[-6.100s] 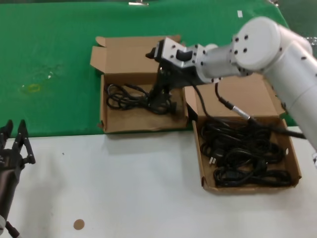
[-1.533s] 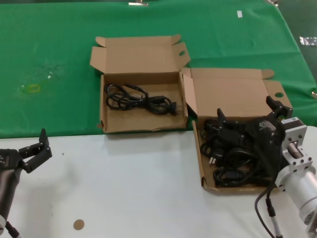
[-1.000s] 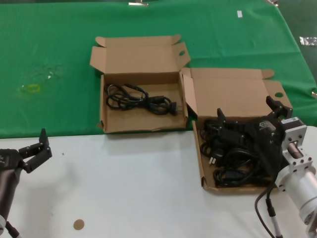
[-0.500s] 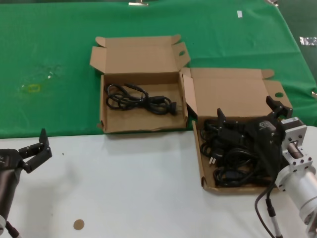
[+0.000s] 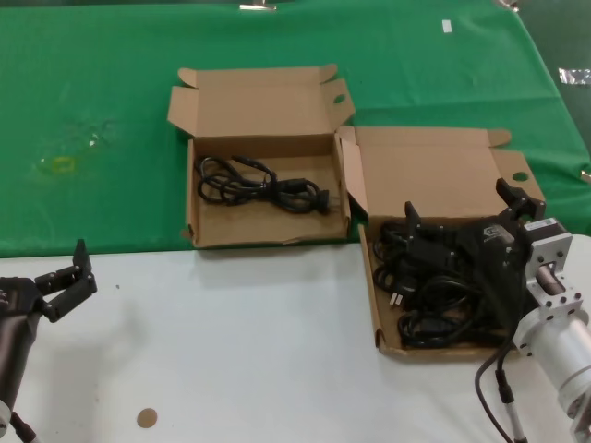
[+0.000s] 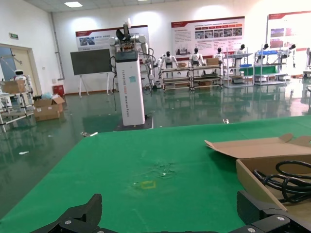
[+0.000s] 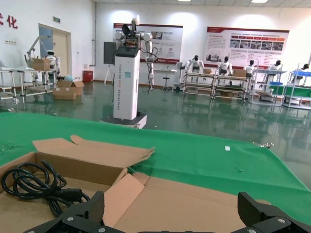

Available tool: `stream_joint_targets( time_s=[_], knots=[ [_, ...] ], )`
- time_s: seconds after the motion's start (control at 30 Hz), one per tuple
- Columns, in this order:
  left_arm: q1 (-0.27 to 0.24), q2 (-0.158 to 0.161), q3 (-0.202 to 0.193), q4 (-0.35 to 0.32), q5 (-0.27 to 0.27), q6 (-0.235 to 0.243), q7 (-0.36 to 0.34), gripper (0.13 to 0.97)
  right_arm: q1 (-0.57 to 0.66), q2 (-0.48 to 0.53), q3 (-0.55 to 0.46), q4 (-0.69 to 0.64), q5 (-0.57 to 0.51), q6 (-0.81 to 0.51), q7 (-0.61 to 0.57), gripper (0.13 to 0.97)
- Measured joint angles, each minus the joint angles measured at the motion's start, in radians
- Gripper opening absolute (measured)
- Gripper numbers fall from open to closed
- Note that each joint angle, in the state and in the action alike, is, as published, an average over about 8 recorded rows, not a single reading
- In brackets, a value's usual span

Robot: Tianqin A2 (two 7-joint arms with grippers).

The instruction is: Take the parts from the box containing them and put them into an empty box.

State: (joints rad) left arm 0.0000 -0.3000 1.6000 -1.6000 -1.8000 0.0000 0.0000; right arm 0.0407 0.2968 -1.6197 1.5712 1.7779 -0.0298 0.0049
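Observation:
The box containing the parts [image 5: 466,349] sits at the right, one lid ear folded upright [image 5: 352,185], and holds a heap of black cables [image 5: 443,305]. My right gripper [image 5: 459,205] is open and empty, low over that heap; its wrist view [image 7: 171,208] shows the box lid [image 7: 204,204] between the jaws. The other box [image 5: 268,238], both ears splayed, lies at the back left with one black cable [image 5: 263,185] inside; it also shows in the right wrist view [image 7: 77,167]. My left gripper [image 5: 65,272] is open and parked at the near left, and the left wrist view [image 6: 170,213] shows nothing between its jaws.
The right box straddles the edge between the green cloth [image 5: 92,111] and the white tabletop [image 5: 231,351]. A small brown disc [image 5: 147,418] lies near the front left. A faint yellow mark [image 5: 60,164] is on the cloth at far left.
Six seconds ago my right arm reached over the back left box with a cable; it is now back over the right box, empty. Nothing has moved in the last second.

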Motion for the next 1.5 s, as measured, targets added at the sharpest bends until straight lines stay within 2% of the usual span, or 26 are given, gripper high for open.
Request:
stream_joint_targets(
  time_s=[1.5],
  knots=[
    [0.000, 0.000, 0.000, 0.000, 0.000, 0.000, 0.000, 0.966, 0.000, 0.000, 0.000, 0.000, 0.000, 0.000, 0.000, 0.966]
  ],
)
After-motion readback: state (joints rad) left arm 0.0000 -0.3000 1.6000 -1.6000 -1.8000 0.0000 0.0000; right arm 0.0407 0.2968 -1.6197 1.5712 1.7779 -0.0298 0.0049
